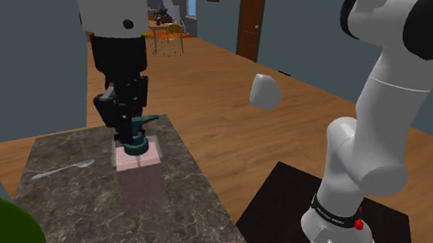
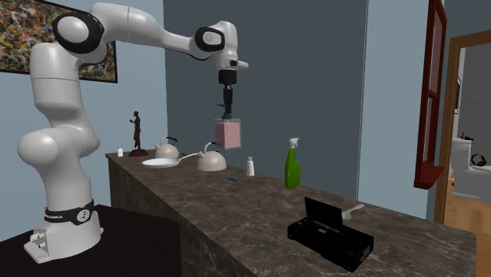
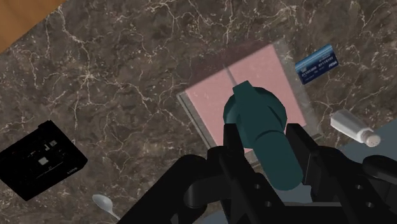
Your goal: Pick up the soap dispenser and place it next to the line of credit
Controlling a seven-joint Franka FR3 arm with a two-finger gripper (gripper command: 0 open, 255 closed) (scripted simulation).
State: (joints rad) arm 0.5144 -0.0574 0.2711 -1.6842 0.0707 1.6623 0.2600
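Wrist view: soap dispenser (image 3: pixel 256 113) between fingers (image 3: pixel 231 140)

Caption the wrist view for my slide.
Black gripper clasps a pink soap dispenser by its teal pump above the dark veined counter, blue card nearby.

Pink soap dispenser (image 3: pixel 210 102), teal pump (image 3: pixel 261 121), in the black gripper (image 3: pixel 265 137), dark brown counter (image 3: pixel 127 76) below — white-veined marble, blue card (image 3: pixel 317 63) nearby

Flat, even light, fairly bright in both ext. views. Darker over countertop (image 3: pixel 127 76) in wrist view. Sharp edge to edge, lines straight.
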